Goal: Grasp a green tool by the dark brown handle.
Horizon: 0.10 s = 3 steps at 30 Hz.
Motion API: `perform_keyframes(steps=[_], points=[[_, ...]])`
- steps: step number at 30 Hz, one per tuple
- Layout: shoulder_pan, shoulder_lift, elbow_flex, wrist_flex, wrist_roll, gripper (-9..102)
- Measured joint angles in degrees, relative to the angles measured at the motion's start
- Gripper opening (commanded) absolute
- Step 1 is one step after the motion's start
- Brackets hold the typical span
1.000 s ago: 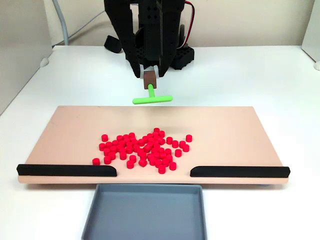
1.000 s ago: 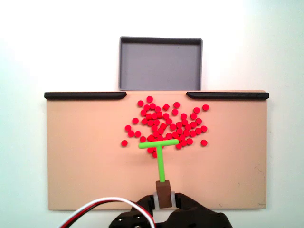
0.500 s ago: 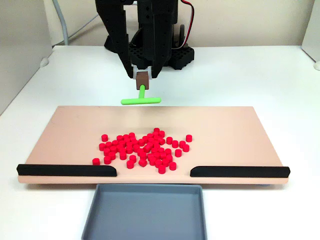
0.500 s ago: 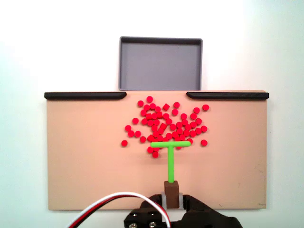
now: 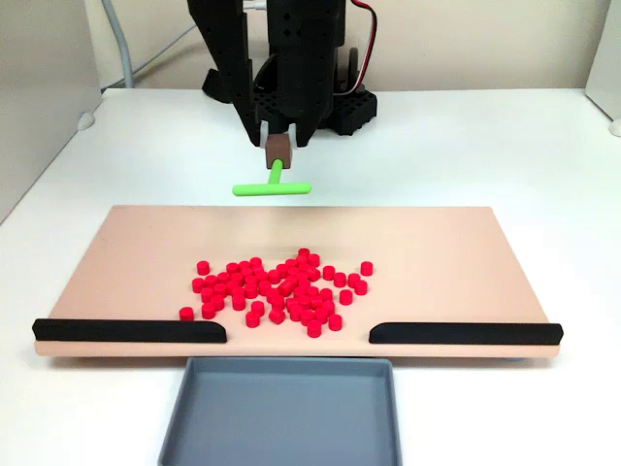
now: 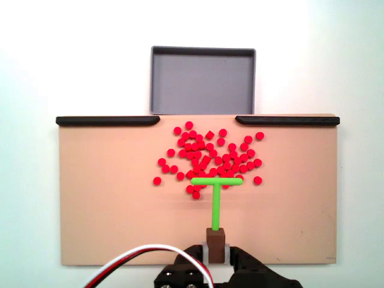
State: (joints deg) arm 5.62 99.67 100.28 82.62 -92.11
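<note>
The green tool [image 5: 272, 187] hangs in the air above the far edge of the tan board [image 5: 146, 252], stem pointing forward and crossbar level. Its dark brown handle [image 5: 278, 149] sits between the fingers of my gripper [image 5: 277, 144], which is shut on it. From above, the green tool [image 6: 216, 198] reaches over the near side of the red pile, with the brown handle [image 6: 216, 238] held by the gripper [image 6: 216, 247] at the bottom of the picture. A pile of several small red cylinders [image 5: 277, 291] lies in the middle of the board.
Two long black strips [image 5: 129, 331] [image 5: 465, 333] line the board's front edge with a gap between them. A grey tray [image 5: 281, 413] sits below that gap. The arm's black base [image 5: 291, 92] stands behind the board, with a red and white cable [image 6: 144, 255].
The gripper has carried the tool to the left in the front view, right in the view from above. It stays shut on the brown handle.
</note>
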Motion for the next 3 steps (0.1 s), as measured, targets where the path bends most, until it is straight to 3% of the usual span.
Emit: perform_keyframes(steps=[3], points=[[0.0,0.0,0.0,0.0,0.1,0]])
